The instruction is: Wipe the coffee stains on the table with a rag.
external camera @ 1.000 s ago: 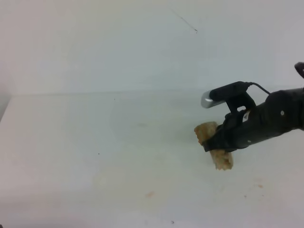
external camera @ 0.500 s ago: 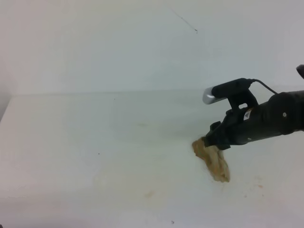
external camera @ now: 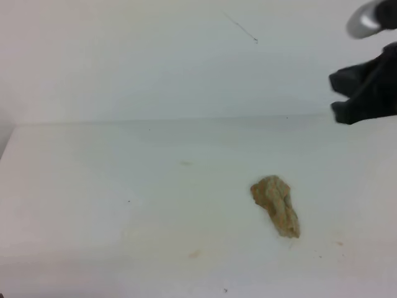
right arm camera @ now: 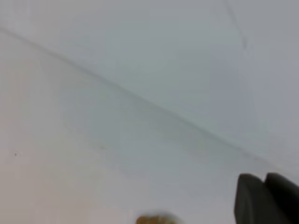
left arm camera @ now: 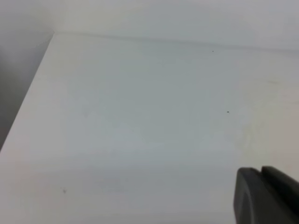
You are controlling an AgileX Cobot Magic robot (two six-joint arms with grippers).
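Behind the work surface we see a plain white upright wall [external camera: 155, 56], marked by a thin dark diagonal scratch [external camera: 240, 28] ending in a small dot.

Layout: rag on table, right gripper raised.

The rag [external camera: 276, 205] lies on the table [external camera: 93, 186], right of centre; the wall [external camera: 155, 56] stands behind; the right gripper [external camera: 345, 95] is up at right, well apart from the rag.
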